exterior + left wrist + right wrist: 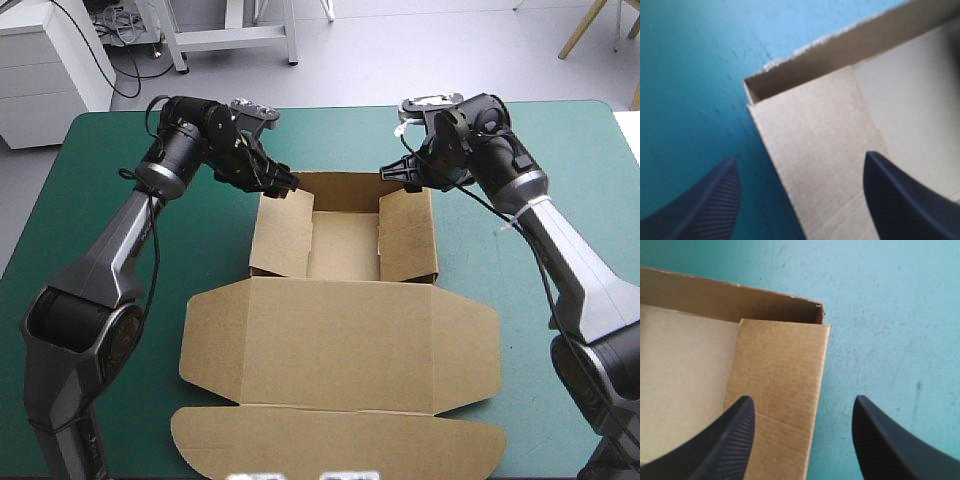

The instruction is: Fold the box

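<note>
The brown box (340, 330) lies mid-table as an open tray with its walls raised at the far end. Its lid lies flat toward the near edge. My left gripper (287, 186) is open at the tray's far left corner. In the left wrist view the left gripper (800, 200) straddles the left wall of the box (815, 150), one finger over the cover and one over the inside. My right gripper (393, 172) is open at the far right corner. The right wrist view shows the right gripper (802, 440) astride the right wall of the box (777, 370).
The lid's rounded tuck flap (340, 445) reaches almost to the table's near edge. Teal-green cover (80, 220) shows to the left and right of the box and beyond the tray's back wall.
</note>
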